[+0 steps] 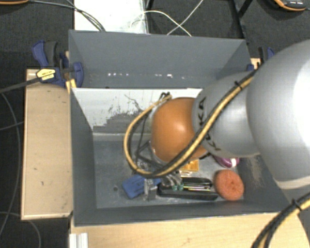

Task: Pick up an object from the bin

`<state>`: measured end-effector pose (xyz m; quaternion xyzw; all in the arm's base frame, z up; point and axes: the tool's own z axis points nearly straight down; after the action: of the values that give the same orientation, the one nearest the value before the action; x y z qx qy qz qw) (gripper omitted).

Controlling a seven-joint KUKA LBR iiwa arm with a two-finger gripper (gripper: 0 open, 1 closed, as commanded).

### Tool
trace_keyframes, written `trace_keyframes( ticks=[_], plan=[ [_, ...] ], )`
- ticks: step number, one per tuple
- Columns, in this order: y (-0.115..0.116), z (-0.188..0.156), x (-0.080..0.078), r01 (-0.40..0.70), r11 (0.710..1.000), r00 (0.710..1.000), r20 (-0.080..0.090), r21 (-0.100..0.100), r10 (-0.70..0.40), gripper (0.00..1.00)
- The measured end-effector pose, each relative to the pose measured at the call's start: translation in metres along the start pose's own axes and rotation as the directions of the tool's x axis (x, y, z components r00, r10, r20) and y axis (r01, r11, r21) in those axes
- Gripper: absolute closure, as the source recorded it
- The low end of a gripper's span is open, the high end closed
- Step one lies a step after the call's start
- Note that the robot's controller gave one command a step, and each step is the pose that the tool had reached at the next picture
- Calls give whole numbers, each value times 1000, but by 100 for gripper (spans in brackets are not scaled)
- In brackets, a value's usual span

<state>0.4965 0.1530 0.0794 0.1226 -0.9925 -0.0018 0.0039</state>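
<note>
Your claw [157,183] sits low in the bin [83,154], under the orange wrist cover [171,128], right at the left end of the flat black gadget [188,190]. You cannot tell whether it is apart, together or gripping anything. A crumpled blue piece [133,186] lies just left of the gadget, beside the claw. A fuzzy orange ball [229,185] rests at the gadget's right end. A yellow scrap [191,165] sits just behind the gadget, and a pink thing [227,162] lies behind it to the right.

Silver arm [279,118] enters from the right, wrist angled down. Orange cover [173,128] sits above the gripper [156,182]; a yellow cable [130,133] loops alongside.
</note>
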Motion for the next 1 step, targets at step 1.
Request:
trace_keyframes(
  ticks=[1],
  plan=[
    [0,-11,0,0,1000,1000,-1,0,0,100]
  ],
)
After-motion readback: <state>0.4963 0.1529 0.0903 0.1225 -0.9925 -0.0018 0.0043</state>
